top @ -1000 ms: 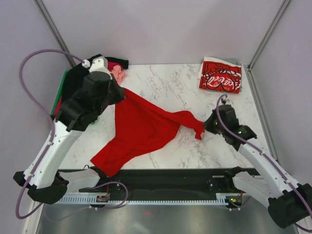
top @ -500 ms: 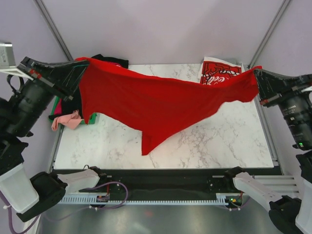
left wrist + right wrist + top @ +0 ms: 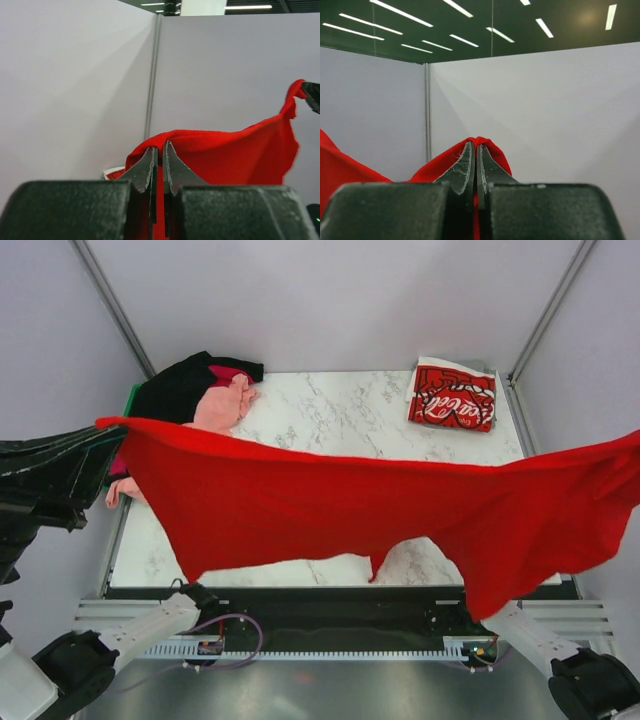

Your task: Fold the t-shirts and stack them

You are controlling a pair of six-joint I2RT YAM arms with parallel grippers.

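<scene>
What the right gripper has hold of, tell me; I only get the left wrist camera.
Observer: The right gripper is shut on a fold of the red shirt; its own wrist camera shows the cloth pinched between the fingers.
Operator: Report what lies on the table beyond the shirt.
Observer: From above, a folded Coca-Cola shirt lies at the far right corner of the marble table.
Operator: Give me the far left corner too.
Observer: An unfolded heap sits there, a black shirt with a pink shirt on top of it.
</scene>
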